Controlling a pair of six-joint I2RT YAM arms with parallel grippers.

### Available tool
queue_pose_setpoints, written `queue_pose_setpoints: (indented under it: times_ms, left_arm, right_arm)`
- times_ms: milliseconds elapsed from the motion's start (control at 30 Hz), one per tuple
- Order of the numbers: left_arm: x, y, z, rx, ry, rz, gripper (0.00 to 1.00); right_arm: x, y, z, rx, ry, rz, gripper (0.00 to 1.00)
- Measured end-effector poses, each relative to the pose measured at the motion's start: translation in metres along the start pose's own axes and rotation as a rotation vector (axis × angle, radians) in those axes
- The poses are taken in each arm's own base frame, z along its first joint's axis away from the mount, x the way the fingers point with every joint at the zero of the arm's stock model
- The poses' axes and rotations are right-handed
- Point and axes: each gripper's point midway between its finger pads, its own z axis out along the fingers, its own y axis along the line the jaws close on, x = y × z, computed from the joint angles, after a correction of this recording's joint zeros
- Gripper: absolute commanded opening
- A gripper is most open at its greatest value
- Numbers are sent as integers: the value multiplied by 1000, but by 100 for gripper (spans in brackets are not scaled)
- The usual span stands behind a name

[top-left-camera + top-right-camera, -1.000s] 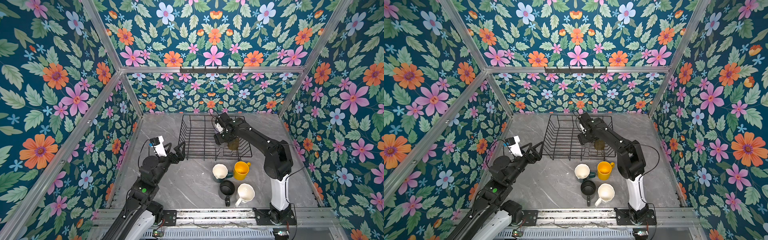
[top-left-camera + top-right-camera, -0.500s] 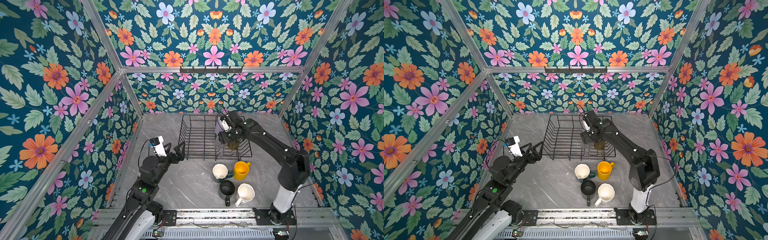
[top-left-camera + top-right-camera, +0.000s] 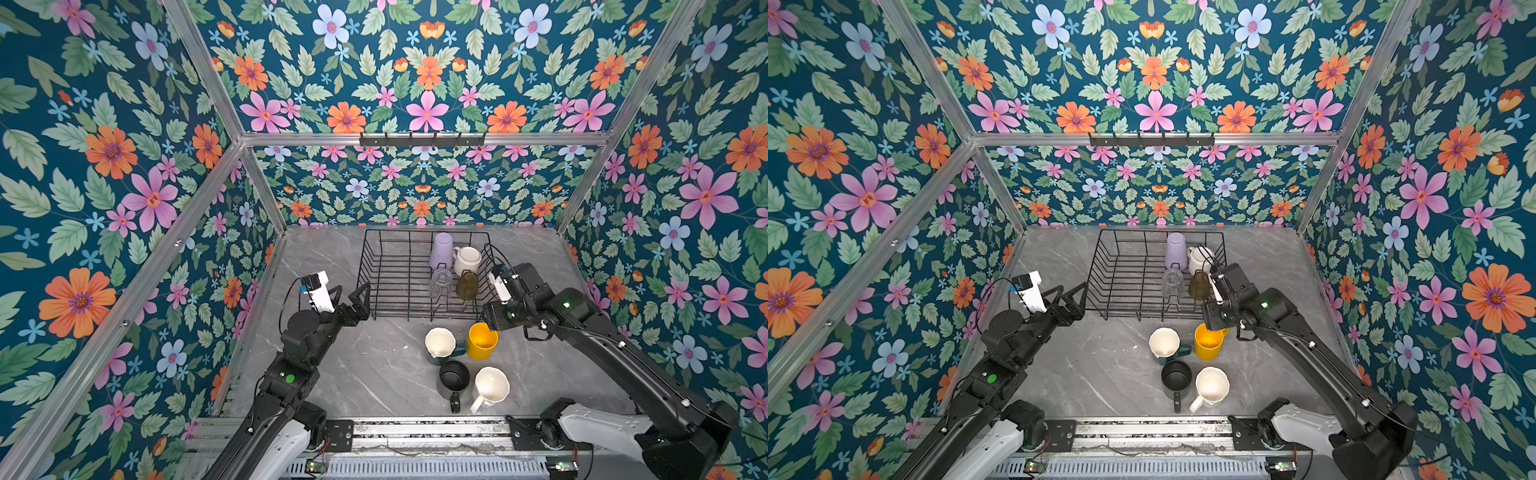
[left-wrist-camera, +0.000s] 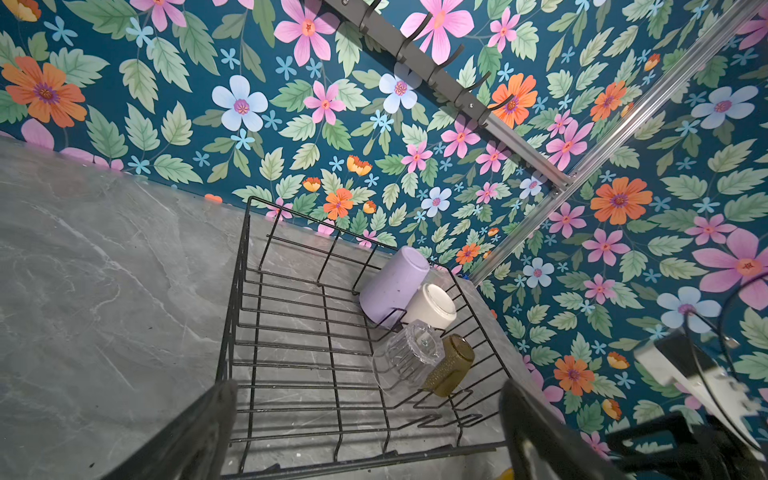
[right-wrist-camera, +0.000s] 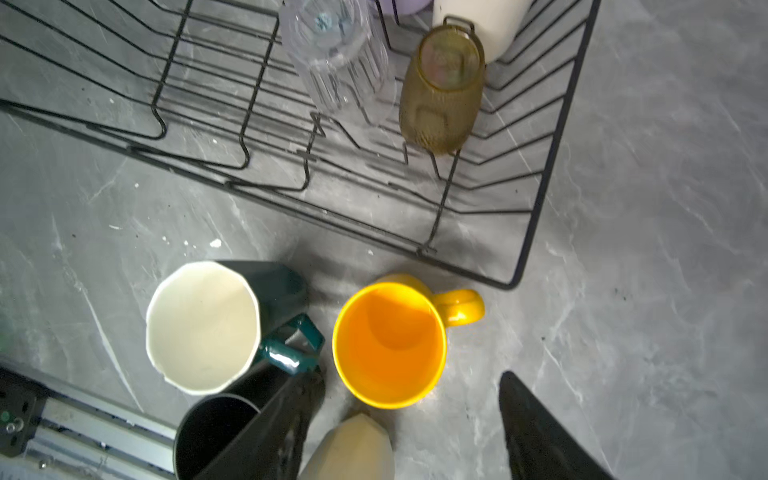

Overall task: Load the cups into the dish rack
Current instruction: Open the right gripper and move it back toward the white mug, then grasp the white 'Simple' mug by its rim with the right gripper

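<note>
The right pincer point(image 5: 405, 376) hangs released and empty just above the glossy yellow ceramic mug point(image 5: 390, 345); behind its fingers stand the black mug point(image 5: 216, 432) and the cream faceted mug point(image 5: 353, 449), and beside them the dark green, white-lined mug point(image 5: 278, 286). Beyond its fingertips, the black wire dish rack point(image 5: 549, 166) holds the olive-amber glass point(image 5: 440, 95), ribbed clear glass point(image 5: 340, 62), white mug point(image 5: 478, 20) and lavender tumbler point(image 3: 441, 251), all base-up. The left pincer point(image 3: 354, 293), also released, faces the rack's near left corner.

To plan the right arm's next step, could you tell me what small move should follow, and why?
Probably move the right gripper, jaws open, on past the yellow mug to the cream faceted mug, which stands upright on the table.
</note>
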Motion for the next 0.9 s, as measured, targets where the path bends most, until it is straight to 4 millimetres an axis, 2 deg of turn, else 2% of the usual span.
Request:
queue_pose_setpoints:
  times_ms: [100,233,333,600,900]
  left_arm:
    - [-1,-1,0,3,-5,2,100]
    - [-2,-1,-1,5,-8,2,100]
    - [-3,-2,-2,9,-13,1,100]
    - [-6,-5,-1,24,-24,2,100]
    - [-4,-8,2,43,-15,9,100]
  right_arm:
    - [22,4,-12,-15,28,-4,64]
    - [30,10,-24,-29,48,6,60]
    - [42,13,-22,-27,95,24,59]
    - [96,12,-14,-8,208,92,57]
    - [135,18,-6,4,284,121,51]
